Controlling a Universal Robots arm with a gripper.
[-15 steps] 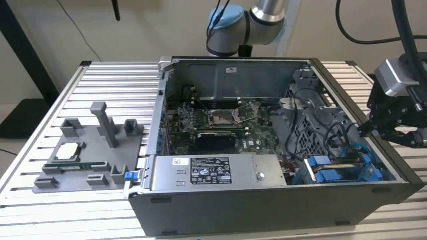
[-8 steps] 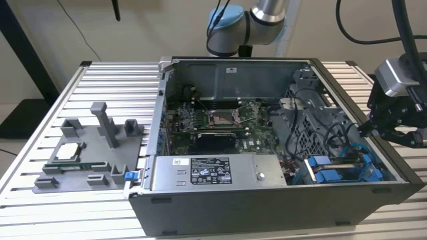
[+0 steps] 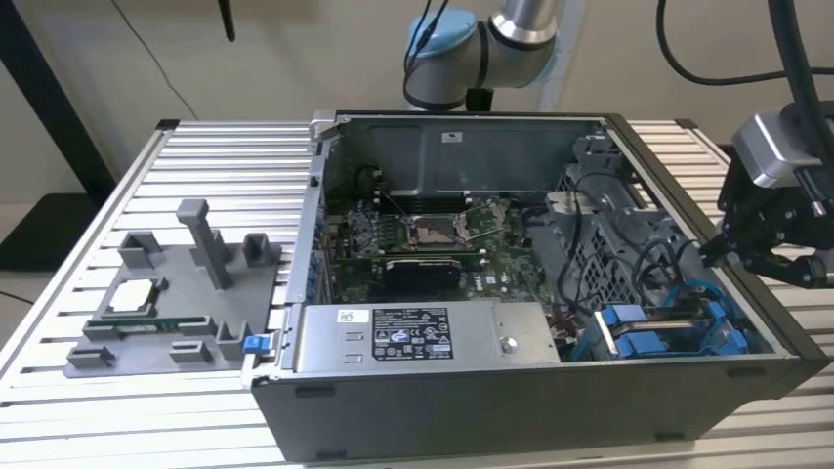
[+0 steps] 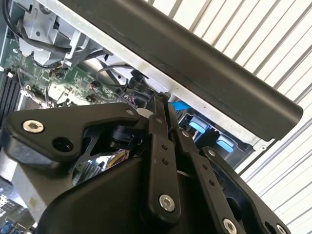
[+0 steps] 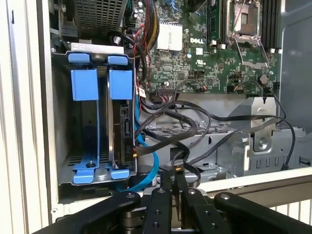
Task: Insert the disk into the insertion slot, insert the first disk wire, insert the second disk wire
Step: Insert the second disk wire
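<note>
The disk seems already seated in the insertion slot, at the exterior view's right. Whether the black wires beside it are plugged is unclear. The tool, pinched narrow, holds one of them.

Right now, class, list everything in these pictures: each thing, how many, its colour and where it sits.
table: one, silver slats, under everything.
computer case: one, dark grey, open, on the table.
motherboard: one, green, inside the case.
power-supply box: one, silver, beside the motherboard.
drive cage: one, grey, in a case corner.
blue drive carriers: two, side by side in the drive cage.
cables: several, black plus one light blue, beside the drive cage.
fixture tray: one, grey, on the table at the exterior view's left.
robot arm: one, silver and blue, behind the case.
pincer: one, black, shut, over the case rim by the drive cage.
</note>
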